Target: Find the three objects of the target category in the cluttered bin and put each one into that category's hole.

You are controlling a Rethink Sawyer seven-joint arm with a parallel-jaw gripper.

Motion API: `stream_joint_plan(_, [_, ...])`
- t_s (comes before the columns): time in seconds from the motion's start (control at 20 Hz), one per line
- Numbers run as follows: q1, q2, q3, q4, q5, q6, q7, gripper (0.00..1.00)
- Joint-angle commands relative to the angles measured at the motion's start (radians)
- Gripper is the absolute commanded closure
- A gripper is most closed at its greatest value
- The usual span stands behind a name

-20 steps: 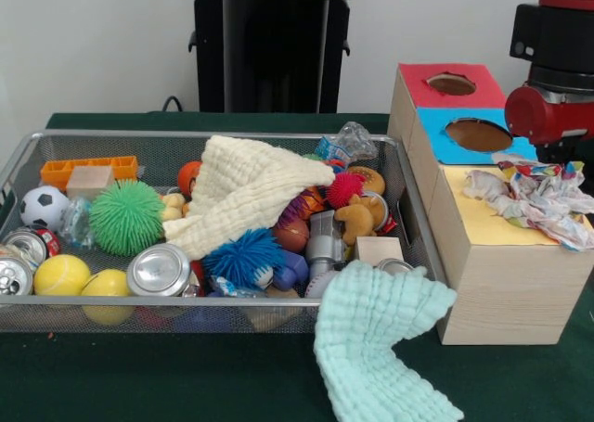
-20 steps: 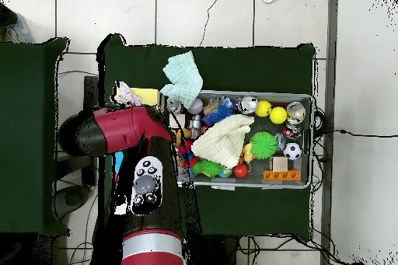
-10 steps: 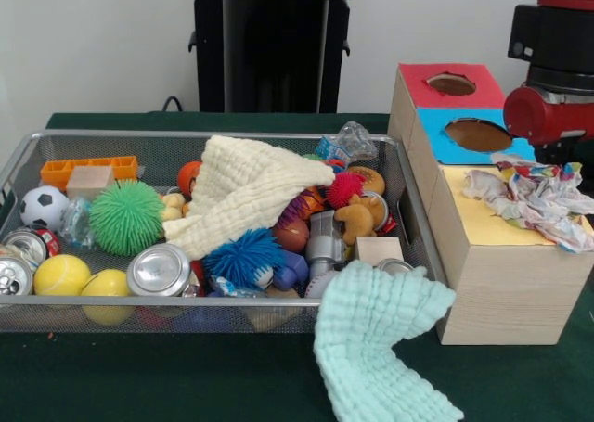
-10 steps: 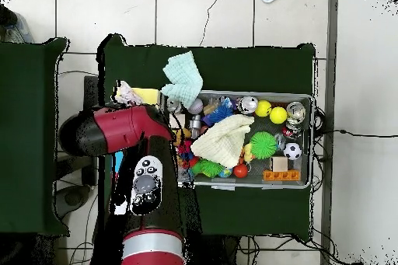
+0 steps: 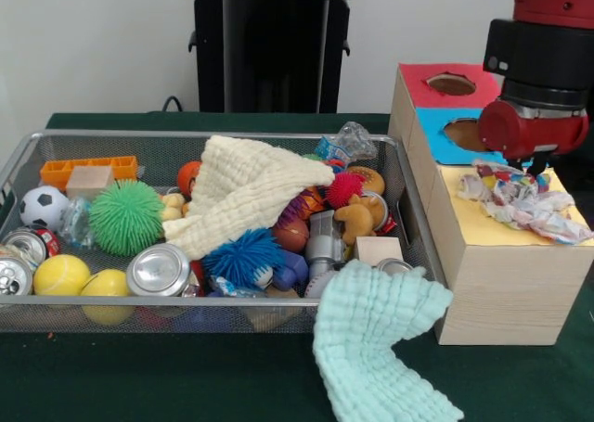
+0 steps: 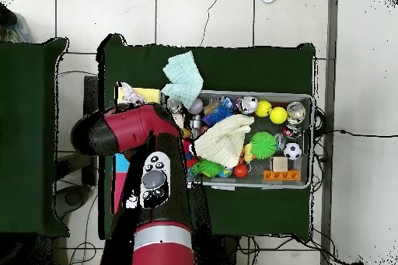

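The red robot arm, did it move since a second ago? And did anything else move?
Yes. The red arm swung sideways, toward the bin, and now hangs over the colourful crumpled cloth on the box's yellow top. The cloth looks more bunched than before. Its gripper is down at the cloth. Everything in the wire bin and the mint cloth stayed put.

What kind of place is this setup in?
Probably a robotics lab or test room. A red robot arm stands over a green-covered table holding a wire bin crammed with toys, cans and cloths, beside a wooden sorting box with coloured holes, on a tiled floor.
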Motion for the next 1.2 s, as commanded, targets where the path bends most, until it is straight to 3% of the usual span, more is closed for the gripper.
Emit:
stream_joint_plan(0.05, [-0.132,0.135,-0.037,0.067,-0.159,-0.075,-0.011,1.00])
stream_joint_plan(0.4, [-0.160,0.179,0.000,0.068,-0.135,-0.061,0.041,1.00])
stream_joint_plan(0.9, [-0.105,0.283,-0.021,-0.023,-0.105,-0.120,0.124,1.00])
stream_joint_plan(1.2, [-0.089,0.311,-0.037,-0.038,-0.084,-0.161,0.172,1.00])
